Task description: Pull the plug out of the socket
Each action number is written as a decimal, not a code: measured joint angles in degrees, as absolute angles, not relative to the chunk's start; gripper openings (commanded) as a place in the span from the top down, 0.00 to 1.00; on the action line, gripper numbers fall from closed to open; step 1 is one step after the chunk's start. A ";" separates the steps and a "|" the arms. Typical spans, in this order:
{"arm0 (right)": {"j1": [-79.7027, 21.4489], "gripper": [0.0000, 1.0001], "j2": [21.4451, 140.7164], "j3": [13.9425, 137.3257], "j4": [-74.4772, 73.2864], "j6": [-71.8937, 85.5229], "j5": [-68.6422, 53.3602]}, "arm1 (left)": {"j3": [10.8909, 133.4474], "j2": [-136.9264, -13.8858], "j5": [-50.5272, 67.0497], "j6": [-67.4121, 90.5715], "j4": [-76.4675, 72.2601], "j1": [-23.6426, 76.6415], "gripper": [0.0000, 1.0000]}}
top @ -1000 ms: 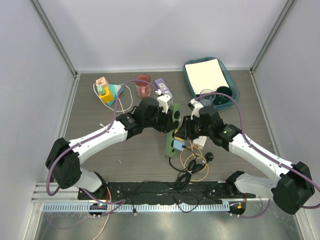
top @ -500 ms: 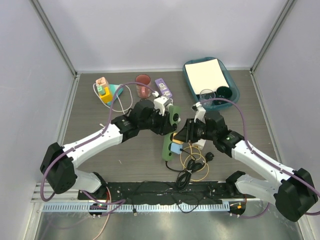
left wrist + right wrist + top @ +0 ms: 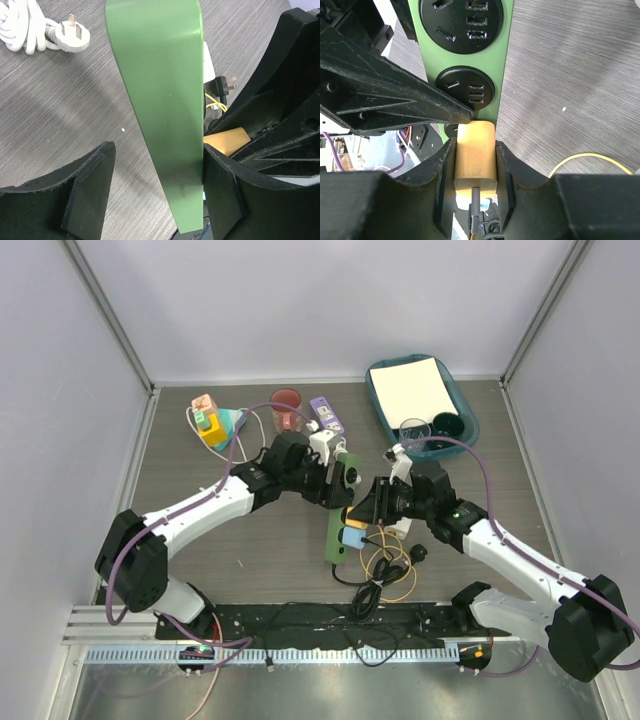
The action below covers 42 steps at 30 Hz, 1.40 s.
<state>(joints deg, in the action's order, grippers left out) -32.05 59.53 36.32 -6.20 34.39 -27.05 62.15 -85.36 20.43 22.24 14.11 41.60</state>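
Top external: the socket (image 3: pixel 336 528) lies mid-counter (image 3: pixel 260 540), its long axis running near to far and its far end leaning slightly right. The plug (image 3: pixel 352 537) is seated partway along the socket and juts out toward the right arm. The left fingers (image 3: pixel 330 483) are near the middle of the socket, and the right fingers (image 3: pixel 368 512) are at the plug.

Left wrist: a smooth green face of the socket (image 3: pixel 160 100) is seen lengthwise between the fingers. One finger (image 3: pixel 220 190) is pressed against its edge. The other (image 3: pixel 90 190) is parted from it by a clear gap, so the strip is straddled, not clamped.

Right wrist: the plug (image 3: pixel 476 160), cream-coloured here, is gripped on both sides by the fingers (image 3: pixel 504 170), with no gap seen. Its far end meets the socket (image 3: pixel 465 55), whose round outlets face the camera and recede in line with the plug's long axis. A yellow lead with a grey sleeve leaves its near end.
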 measured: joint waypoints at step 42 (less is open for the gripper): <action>-34.02 0.99 62.98 43.38 -11.70 27.29 -22.96 | 64.25 -83.46 18.70 19.92 16.91 41.69 1.00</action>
<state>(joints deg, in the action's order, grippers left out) -34.02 62.98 43.38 -11.70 27.29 -22.96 64.25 -83.46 18.70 19.92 16.91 41.69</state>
